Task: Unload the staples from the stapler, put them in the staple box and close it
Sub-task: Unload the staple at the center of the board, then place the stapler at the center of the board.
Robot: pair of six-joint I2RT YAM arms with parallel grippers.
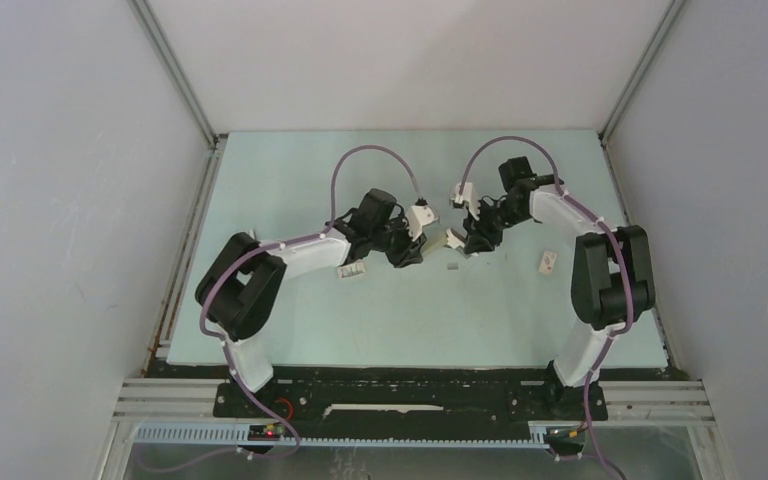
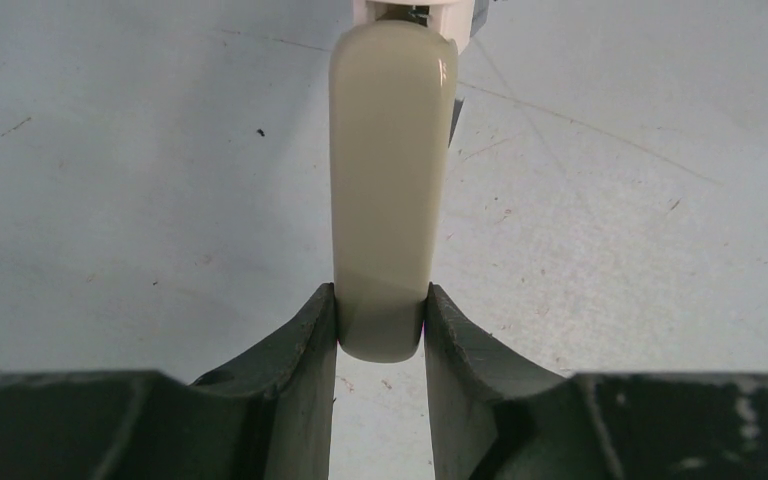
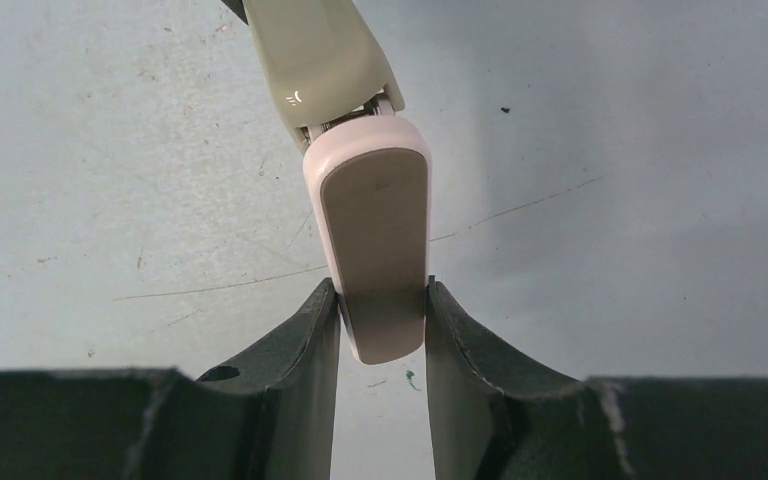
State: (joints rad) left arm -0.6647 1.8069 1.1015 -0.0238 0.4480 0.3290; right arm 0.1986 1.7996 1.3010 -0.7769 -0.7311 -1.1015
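I see my left end effector [image 2: 380, 322] from its wrist. Two dark fingers [image 2: 305, 345] press against both sides of the rounded near end of a cream stapler [image 2: 390, 150], which stretches straight away from the camera. Behind it lies a pale, scratched, speckled surface [image 2: 110, 200].

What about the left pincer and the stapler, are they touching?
Touching. In the left wrist view the left pincer clamps the stapler, both fingers pressed against its cream end with no gap.

Top view looks down over the table [image 1: 290, 310]; both wrist views closely share the stapler [image 2: 388, 180].
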